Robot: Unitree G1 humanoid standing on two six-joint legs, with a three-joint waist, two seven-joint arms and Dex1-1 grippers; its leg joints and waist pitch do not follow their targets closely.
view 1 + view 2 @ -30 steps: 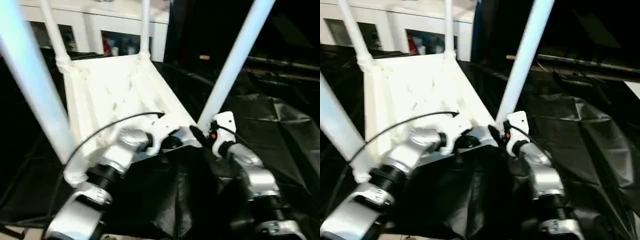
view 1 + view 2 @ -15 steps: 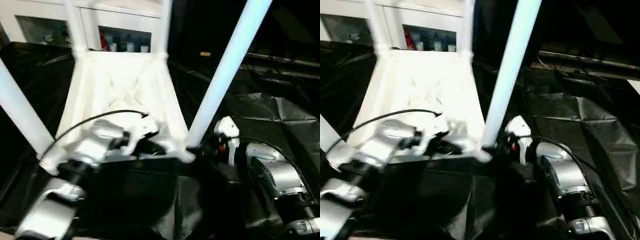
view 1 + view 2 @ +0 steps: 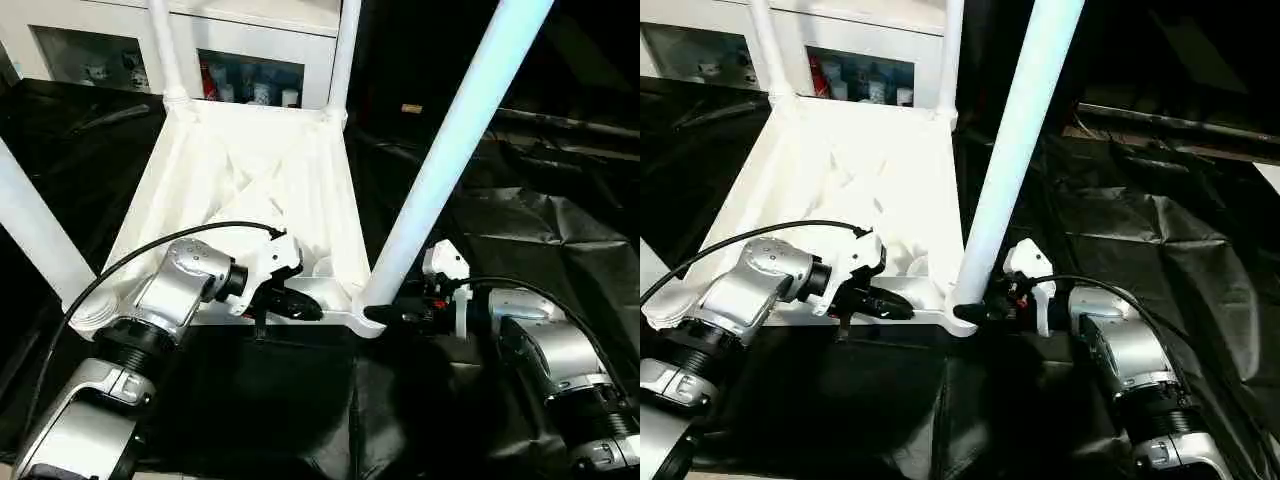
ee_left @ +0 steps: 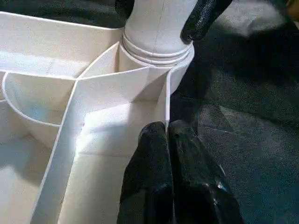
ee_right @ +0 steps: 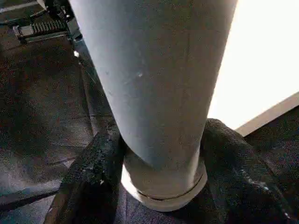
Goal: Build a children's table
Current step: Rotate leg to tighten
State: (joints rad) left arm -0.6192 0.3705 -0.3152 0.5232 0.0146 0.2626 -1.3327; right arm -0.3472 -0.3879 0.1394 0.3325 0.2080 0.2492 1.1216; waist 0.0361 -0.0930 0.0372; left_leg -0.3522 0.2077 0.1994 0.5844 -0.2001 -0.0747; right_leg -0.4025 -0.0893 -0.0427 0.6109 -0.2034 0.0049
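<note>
My white plastic table top (image 3: 250, 190) lies upside down in the middle of the frame, ribs up, with its legs in. At lower left my left gripper (image 4: 169, 135) is pinched shut, holding the near edge. At lower right my right gripper (image 5: 161, 154) hugs the long white tube leg (image 3: 455, 135) at its collar. I think this leg is being seated; next, push it firmly home.

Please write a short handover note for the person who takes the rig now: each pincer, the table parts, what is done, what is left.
Left pincer: shut, tips holding the rim of the table top's near edge.
Right pincer: closed around the near right leg at its collar.
The top lies underside up on the black sheet; four legs stand in the corner sockets.
Left: confirm this leg is fully seated, release, then turn the table upright.
</note>
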